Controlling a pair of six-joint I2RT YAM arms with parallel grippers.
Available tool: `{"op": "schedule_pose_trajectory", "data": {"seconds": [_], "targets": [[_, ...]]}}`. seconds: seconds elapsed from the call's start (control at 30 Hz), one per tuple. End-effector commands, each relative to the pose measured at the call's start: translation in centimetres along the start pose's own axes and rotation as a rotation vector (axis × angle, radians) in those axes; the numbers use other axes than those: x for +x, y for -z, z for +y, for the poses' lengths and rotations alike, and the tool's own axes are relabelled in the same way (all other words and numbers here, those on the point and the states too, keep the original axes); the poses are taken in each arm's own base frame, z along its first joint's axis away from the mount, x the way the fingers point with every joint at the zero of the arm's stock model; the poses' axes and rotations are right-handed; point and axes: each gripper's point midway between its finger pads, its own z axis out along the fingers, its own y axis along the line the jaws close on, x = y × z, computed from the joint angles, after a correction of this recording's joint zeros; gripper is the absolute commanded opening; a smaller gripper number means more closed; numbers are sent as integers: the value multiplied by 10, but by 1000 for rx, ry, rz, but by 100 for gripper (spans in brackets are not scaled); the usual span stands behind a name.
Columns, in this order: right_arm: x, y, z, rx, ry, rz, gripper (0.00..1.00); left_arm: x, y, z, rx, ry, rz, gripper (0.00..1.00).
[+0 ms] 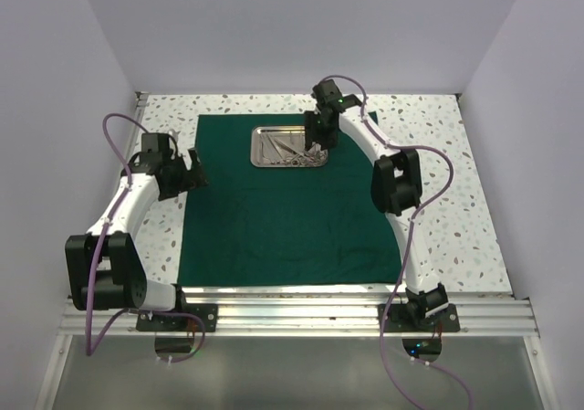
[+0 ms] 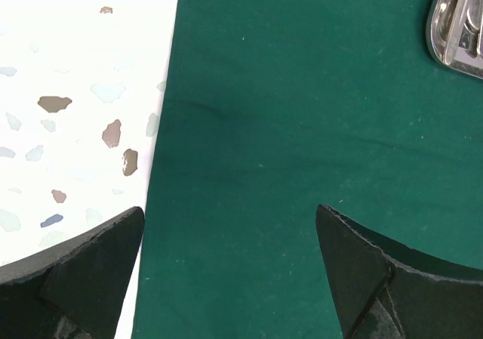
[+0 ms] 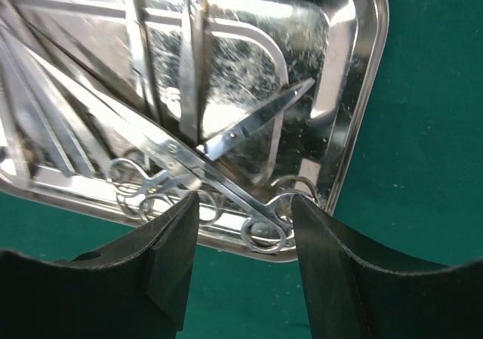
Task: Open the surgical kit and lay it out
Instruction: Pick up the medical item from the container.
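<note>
The surgical kit's dark green cloth lies spread flat on the table. At its far end sits the shiny steel tray with the silver instruments inside. My right gripper hangs low over the tray's right part. In the right wrist view its jaws stand partly open on either side of the ring handles of the scissors, at the rim of the tray. Ring-handled forceps and tweezers lie beside them. My left gripper is wide open and empty over the cloth's left edge.
The speckled white tabletop shows around the cloth on the left, right and far sides. White walls close in the table on three sides. An aluminium rail with both arm bases runs along the near edge.
</note>
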Motion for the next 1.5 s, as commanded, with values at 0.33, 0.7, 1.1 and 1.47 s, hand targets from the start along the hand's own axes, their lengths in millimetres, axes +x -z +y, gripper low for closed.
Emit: {"op": "schedule_pose_trajectory", "data": {"seconds": [0.33,0.7,1.1,1.47], "targets": [[16,0,6,5,130,33,56,-7,6,-6,48,-45,-47,100],[33,-17,-12,70,150,85,51,-7,6,-3,32,-50,-41,100],[49,-40,-20,161,177,119,33,-8,3,-3,29,-56,-28,100],[15,-10,-23,209,171,20,0,-4,1,-3,35,-56,-27,100]]}}
